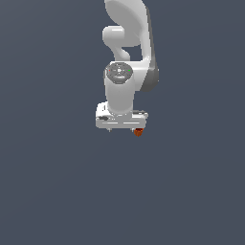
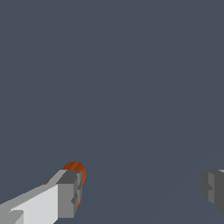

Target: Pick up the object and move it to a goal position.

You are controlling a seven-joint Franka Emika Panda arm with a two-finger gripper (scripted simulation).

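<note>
The object [image 1: 139, 132] is a tiny orange-red piece, seen just under the end of the white gripper's hand that is toward the exterior view's right. My gripper [image 1: 123, 129] points down, with its jaws spread wide and nothing between them. In the wrist view the gripper [image 2: 140, 192] is open. One grey-tipped finger [image 2: 65, 194] covers most of the object [image 2: 76, 168], which peeks out behind its tip. The other finger [image 2: 214, 190] is far from it. I cannot tell whether the finger touches the object.
A plain dark grey-blue surface fills both views. The white arm [image 1: 125, 43] rises above the gripper toward the top of the exterior view. No goal marker shows.
</note>
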